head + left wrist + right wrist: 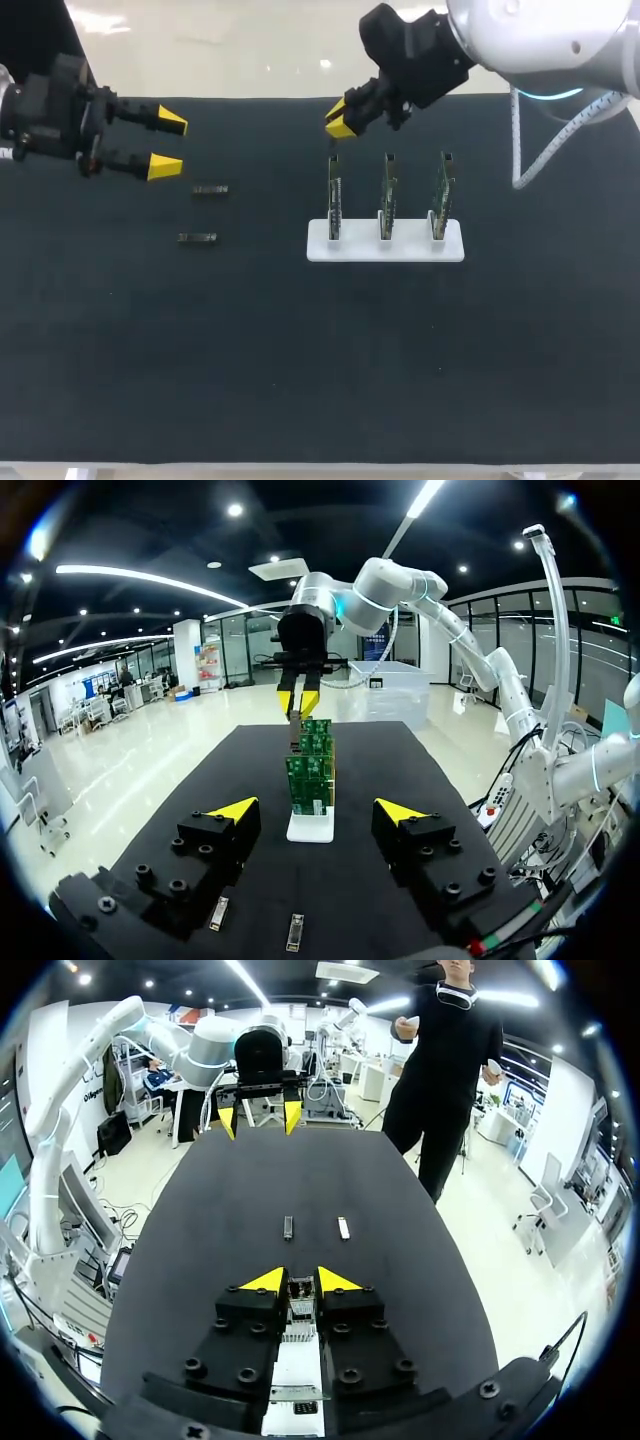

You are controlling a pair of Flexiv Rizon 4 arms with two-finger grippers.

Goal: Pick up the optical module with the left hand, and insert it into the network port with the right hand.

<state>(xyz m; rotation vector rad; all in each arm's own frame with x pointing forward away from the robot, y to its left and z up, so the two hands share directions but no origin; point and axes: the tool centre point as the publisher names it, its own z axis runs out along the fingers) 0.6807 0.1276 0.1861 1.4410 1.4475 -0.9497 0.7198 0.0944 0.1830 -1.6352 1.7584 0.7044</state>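
Black mat (pixel 300 380) covers the whole table. Partway in sits a white stand (pixel 320 248) with three circuit boards (pixel 387 190) upright in it. Well to its left lie two optical modules, the near module (pixel 197 238) and the far module (pixel 210 189), flat and apart. Just past them the left gripper (pixel 170 145) hangs wide open, touching neither. Farthest back, the right gripper (pixel 340 120) is narrow, pinching a third module (pixel 294 730) over the leftmost board.

Silver-white glossy rounded right arm (pixel 540 40): blue-lit ring (pixel 550 96) at one joint, white coiled cable (pixel 520 150) alongside. Wrists matte black. Blocky black left gripper (pixel 168 145) and right gripper (pixel 339 118): wedge-shaped bright yellow tips, with recessed black socket screws (pixel 177 886) on the finger blocks.
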